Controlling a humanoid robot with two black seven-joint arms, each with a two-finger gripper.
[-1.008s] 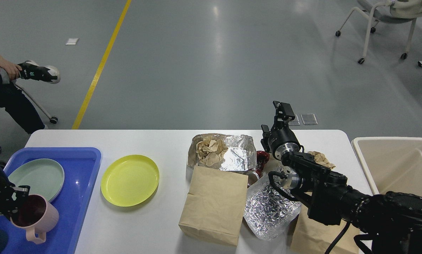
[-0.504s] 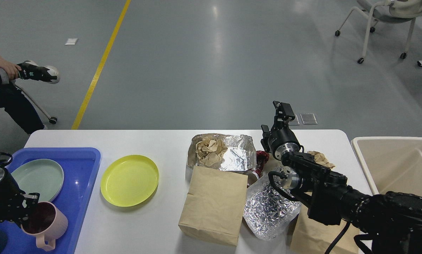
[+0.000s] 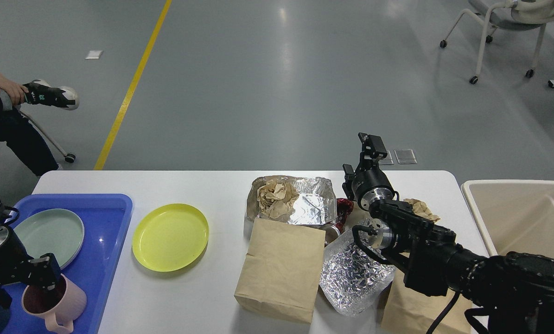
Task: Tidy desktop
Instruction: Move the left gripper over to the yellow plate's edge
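Observation:
The white desktop [image 3: 202,185] holds a blue tray [image 3: 105,260] at the left with a pale green plate [image 3: 49,234] in it. My left gripper [image 3: 42,274] is shut on the rim of a pink mug [image 3: 56,304], which is low over the tray's near end. A yellow plate [image 3: 170,236] lies on the desktop beside the tray. My right gripper [image 3: 371,147] is raised over the far right of the desktop, above a red can [image 3: 343,208]. Its fingers show dark and stand apart.
A foil tray [image 3: 311,204] with crumpled brown paper [image 3: 274,197], a flat paper bag [image 3: 281,269], a foil pouch [image 3: 353,271], a paper ball [image 3: 420,208] and a second paper bag [image 3: 411,311] crowd the right half. A beige bin [image 3: 522,218] stands at the right edge. A person sits far left.
My left gripper has carried the pink mug a little right and then down toward the tray's near end. The right arm has not moved.

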